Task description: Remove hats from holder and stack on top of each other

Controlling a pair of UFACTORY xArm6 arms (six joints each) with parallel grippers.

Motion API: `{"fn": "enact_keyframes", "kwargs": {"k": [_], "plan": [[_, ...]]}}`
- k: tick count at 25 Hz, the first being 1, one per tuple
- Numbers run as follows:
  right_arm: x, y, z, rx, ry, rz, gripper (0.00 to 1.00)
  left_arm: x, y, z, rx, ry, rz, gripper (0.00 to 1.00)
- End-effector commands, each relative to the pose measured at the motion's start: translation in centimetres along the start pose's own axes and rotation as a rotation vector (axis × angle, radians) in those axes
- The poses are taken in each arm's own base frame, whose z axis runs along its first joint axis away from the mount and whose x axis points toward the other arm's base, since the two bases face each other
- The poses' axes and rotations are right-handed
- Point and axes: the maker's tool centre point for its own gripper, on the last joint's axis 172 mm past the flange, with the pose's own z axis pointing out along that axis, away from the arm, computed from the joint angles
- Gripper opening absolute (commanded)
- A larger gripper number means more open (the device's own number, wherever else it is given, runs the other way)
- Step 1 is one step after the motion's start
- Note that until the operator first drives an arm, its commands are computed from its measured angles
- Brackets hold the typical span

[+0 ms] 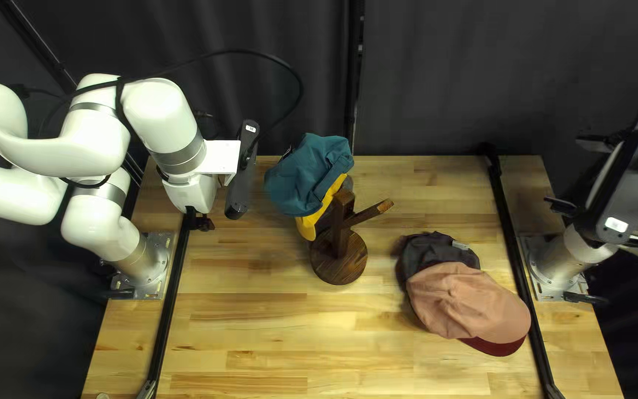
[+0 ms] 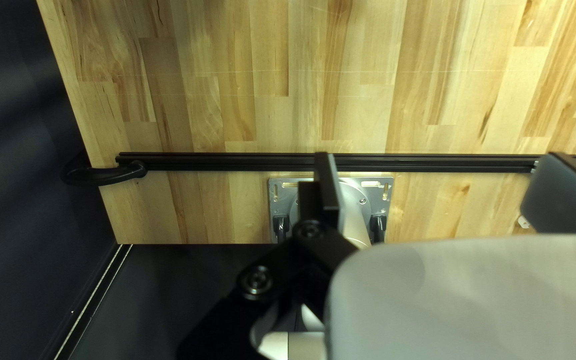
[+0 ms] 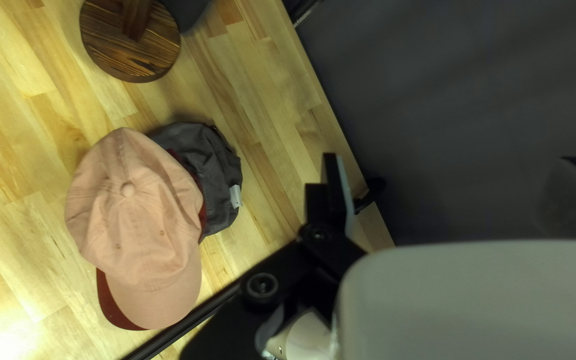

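Note:
A wooden hat holder [image 1: 339, 249] stands mid-table, and its round base [image 3: 128, 42] also shows in the right wrist view. A teal hat [image 1: 308, 172] hangs on top of it, over a yellow hat [image 1: 314, 220]. To the holder's right a pink cap over a dark red cap [image 1: 466, 305] [image 3: 135, 220] lies partly on a grey cap [image 1: 432, 252] [image 3: 208, 160] on the table. My left gripper [image 1: 236, 208] [image 2: 438, 170] hangs open and empty left of the teal hat, pointing down at the table. My right gripper [image 3: 453, 175] is open and empty, beyond the table's right edge, away from the caps.
Black rails [image 1: 510, 244] [image 1: 172, 288] run front to back near both arm bases. One bare peg [image 1: 374, 210] sticks out of the holder to the right. Under the left gripper are the rail [image 2: 218, 162] and my arm's base plate [image 2: 280, 192].

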Motion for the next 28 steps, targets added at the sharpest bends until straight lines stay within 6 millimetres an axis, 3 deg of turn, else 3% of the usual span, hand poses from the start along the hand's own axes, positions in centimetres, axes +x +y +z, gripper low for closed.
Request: {"fn": "enact_keyframes", "kwargs": {"k": [1, 16, 20, 28], "plan": [[0.9, 0.1, 0.2, 0.015, -0.003, -0.013, 1.0, 0.0, 0.0, 0.0, 0.0, 0.0, 0.0, 1.0], [2.4, 9.3, -0.6, 0.187, -0.117, -0.002, 1.0, 0.0, 0.0, 0.0, 0.0, 0.0, 0.0, 1.0], [2.0, 12.0, -1.5, 0.264, -0.139, 0.002, 1.0, 0.0, 0.0, 0.0, 0.0, 0.0, 0.0, 1.0], [0.4, 15.5, -4.0, 0.288, -0.153, 0.025, 1.0, 0.0, 0.0, 0.0, 0.0, 0.0, 0.0, 1.0]]}}
